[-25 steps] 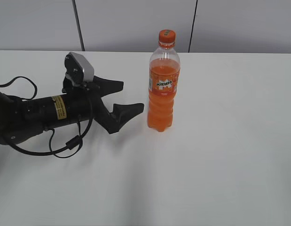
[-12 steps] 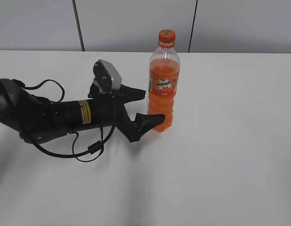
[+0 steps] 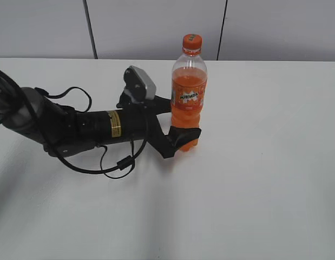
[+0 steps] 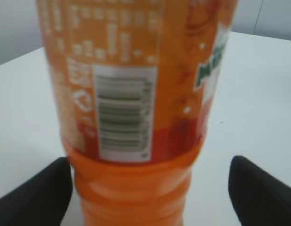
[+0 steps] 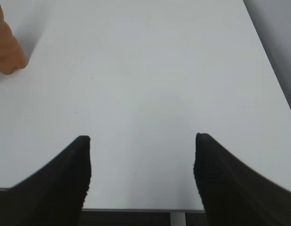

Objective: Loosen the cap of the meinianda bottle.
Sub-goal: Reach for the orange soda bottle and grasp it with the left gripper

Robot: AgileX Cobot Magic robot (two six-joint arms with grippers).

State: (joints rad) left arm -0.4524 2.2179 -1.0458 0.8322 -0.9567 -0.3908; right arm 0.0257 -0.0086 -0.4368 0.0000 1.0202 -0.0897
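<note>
White table (image 3: 254,179) fills most of the room in front of me, with a grey panel wall (image 3: 156,27) behind it. On the table stands the meinianda bottle (image 3: 188,103), tall and upright, full of orange soda. It sits near the middle of the table, a bit toward the back. The cap (image 3: 192,41) is orange and sits on top of the bottle.

The left arm (image 3: 80,127) lies low along the table and reaches in from the left. A small grey camera (image 3: 140,84) sits on its wrist, and black cables (image 3: 110,162) loop under it. The left gripper (image 3: 178,122) is at the lower part of the bottle, under the label. Its 2 black fingers (image 4: 37,193) stand wide apart, 1 on each side of the bottle. In the left wrist view the left finger looks like it may just touch the bottle, but the picture is blurry there. The other finger is clear of it.

The right gripper (image 5: 141,174) is over bare table with its fingers apart and nothing between them. The bottle shows only as an orange bit at the top left corner of that view.
</note>
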